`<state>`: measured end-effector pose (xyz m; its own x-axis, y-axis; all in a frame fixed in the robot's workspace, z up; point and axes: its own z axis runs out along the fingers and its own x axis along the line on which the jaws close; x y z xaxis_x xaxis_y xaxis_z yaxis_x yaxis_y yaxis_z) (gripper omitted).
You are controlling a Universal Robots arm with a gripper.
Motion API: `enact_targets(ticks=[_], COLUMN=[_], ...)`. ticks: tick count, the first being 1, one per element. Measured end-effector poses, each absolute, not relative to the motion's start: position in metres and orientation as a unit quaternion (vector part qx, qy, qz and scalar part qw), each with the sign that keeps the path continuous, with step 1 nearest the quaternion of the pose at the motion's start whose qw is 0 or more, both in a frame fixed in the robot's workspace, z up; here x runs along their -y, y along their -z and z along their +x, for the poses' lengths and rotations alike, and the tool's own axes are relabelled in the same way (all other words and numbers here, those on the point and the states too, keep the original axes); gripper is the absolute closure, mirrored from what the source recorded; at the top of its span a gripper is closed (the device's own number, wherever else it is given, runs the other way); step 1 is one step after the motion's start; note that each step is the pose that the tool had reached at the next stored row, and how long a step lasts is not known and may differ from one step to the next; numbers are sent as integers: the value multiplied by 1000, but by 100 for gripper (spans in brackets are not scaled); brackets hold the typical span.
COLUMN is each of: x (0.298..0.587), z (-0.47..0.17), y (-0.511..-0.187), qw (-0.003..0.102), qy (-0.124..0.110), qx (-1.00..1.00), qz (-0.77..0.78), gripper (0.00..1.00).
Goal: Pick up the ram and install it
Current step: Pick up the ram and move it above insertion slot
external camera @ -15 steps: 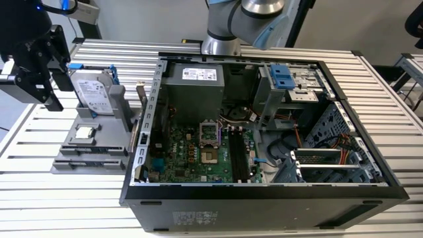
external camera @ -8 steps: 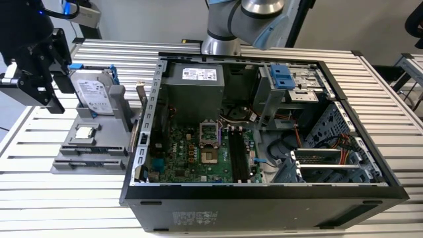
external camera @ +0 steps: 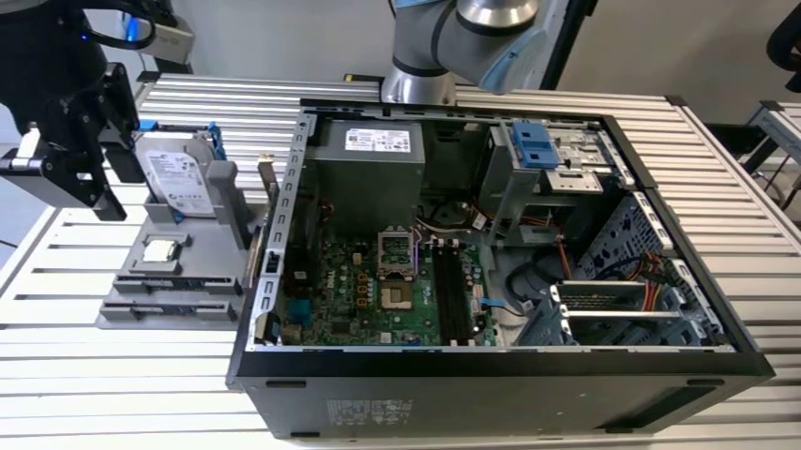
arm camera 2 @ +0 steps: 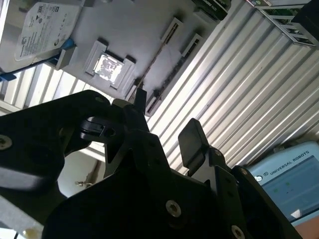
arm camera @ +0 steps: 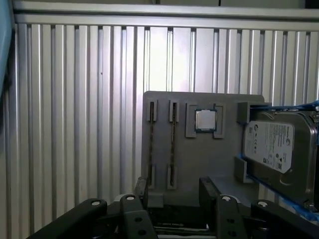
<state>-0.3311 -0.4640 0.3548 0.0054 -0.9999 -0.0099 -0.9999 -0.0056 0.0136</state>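
1. Ram [arm camera: 173, 144] stands on edge in a slot of the grey tray [arm camera: 199, 164], a thin strip in the first wrist view. A like strip [arm camera: 152, 144] stands in the slot just beside it.
2. Above the tray's near edge hovers the hand [arm camera: 174, 191], apart from the ram. Its black fingers [arm camera: 209, 189] are spread wide and grip nothing. In this view both strips line up with the gap between the fingers.
3. In the second wrist view the ram [arm camera 2: 152, 64] runs as a thin line between the slot's end clips. It lies beyond the tips of the hand [arm camera 2: 167, 124], with clear space between them.
4. In the exterior view the hand [external camera: 88, 178] hangs over the slatted bench [external camera: 126, 375], on the exterior view's left of the tray [external camera: 225, 187]. The open case [external camera: 501, 394] stands just beside the tray on the exterior view's right. The board [external camera: 363, 291] lies inside it, with black slots [external camera: 451, 291].
5. A square silver chip [arm camera: 205, 120] sits in a tray pocket, between the ram slots and a drive [arm camera: 279, 149] with blue rails.
6. The drive carries a white printed label with small marks and bar codes. The power supply [external camera: 375, 141] in the case bears a white label too.
7. A blue pendant [arm camera 2: 284, 179] with a lit screen shows in the second wrist view.
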Motion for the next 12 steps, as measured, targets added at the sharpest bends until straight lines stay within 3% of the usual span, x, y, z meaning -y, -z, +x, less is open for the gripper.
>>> enact_targets(ticks=[12], x=[465], z=[-331], y=[-328], qw=[4], qy=[6], qx=[705], qz=[709], gripper=[0])
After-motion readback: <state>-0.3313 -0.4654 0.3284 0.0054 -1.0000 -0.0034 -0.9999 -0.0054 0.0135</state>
